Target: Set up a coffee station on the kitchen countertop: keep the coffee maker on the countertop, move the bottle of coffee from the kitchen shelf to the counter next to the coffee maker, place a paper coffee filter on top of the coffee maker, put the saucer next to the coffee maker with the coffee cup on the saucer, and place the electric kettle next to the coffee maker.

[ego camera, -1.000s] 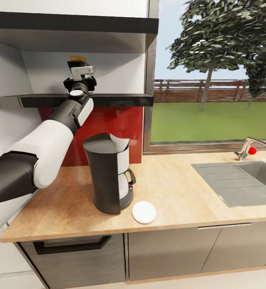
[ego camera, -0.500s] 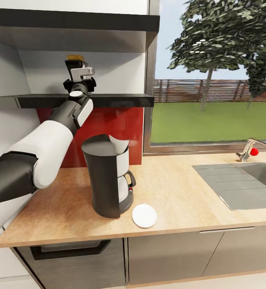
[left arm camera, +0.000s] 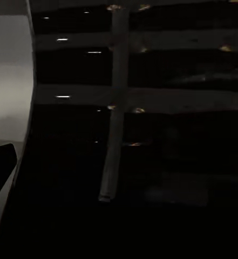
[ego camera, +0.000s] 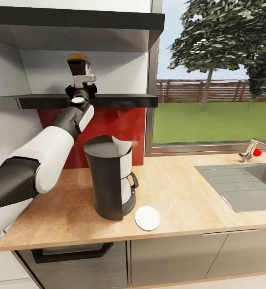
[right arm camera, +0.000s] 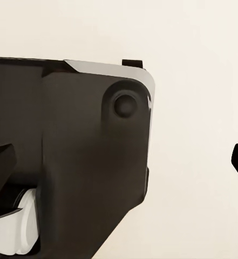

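Observation:
The bottle of coffee (ego camera: 77,64), dark with a golden-orange lid, stands on the kitchen shelf (ego camera: 121,100). My left gripper (ego camera: 84,78) is raised to it, just in front of its lower part. In the left wrist view the dark bottle (left arm camera: 151,135) is very close, and one finger (left arm camera: 0,167) stays far out at the side, so the jaws look open. The coffee maker (ego camera: 109,180) stands on the kitchen countertop (ego camera: 181,192) with the paper coffee filter (ego camera: 123,145) in its top. The saucer (ego camera: 147,218) lies beside it. My right gripper (right arm camera: 119,162) is open and holds nothing.
A steel sink (ego camera: 245,184) with a faucet (ego camera: 251,150) is set into the counter at the right. A dark upper board (ego camera: 68,20) hangs above the shelf. A red backsplash (ego camera: 121,120) and a window (ego camera: 217,80) lie behind the counter.
The head view has shifted slightly. My left gripper has edged right and a little lower against the shelf, and more of the bottle's dark body now shows above it.

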